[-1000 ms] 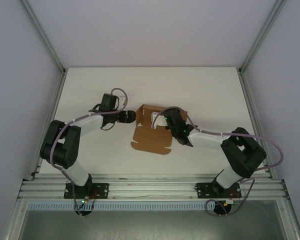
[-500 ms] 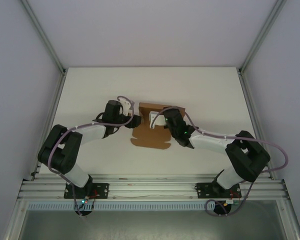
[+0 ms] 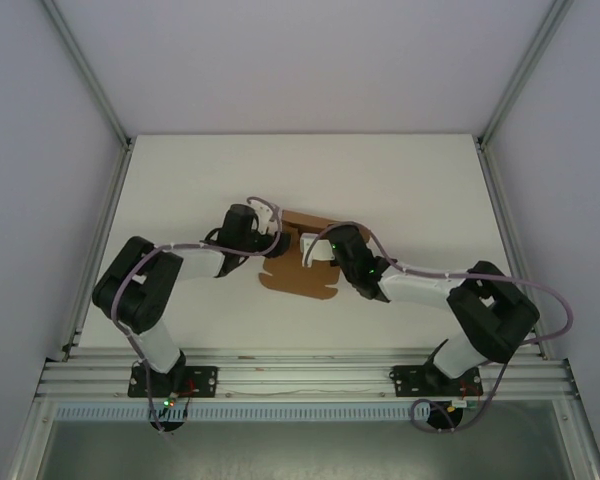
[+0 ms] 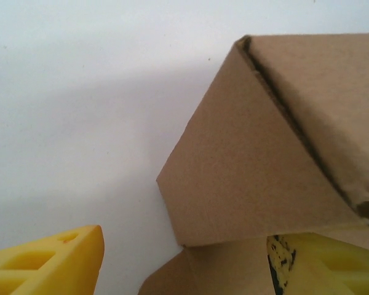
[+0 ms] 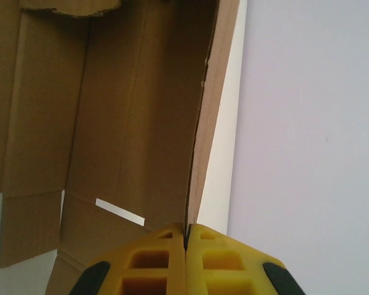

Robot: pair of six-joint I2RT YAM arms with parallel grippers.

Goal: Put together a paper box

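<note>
Left jaws nearer; right jaws pinch paper box (image 3: 302,280)

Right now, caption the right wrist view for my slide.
Right gripper pinching the raised side wall of the unfolded brown paper box.

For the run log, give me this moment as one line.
right fingers shut on wall of brown die-cut cardboard box | left fingers open beside it

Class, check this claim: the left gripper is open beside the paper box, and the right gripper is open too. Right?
Not quite: the right wrist view shows the right gripper shut on a raised wall of the paper box. The left gripper is open, as stated.
</note>
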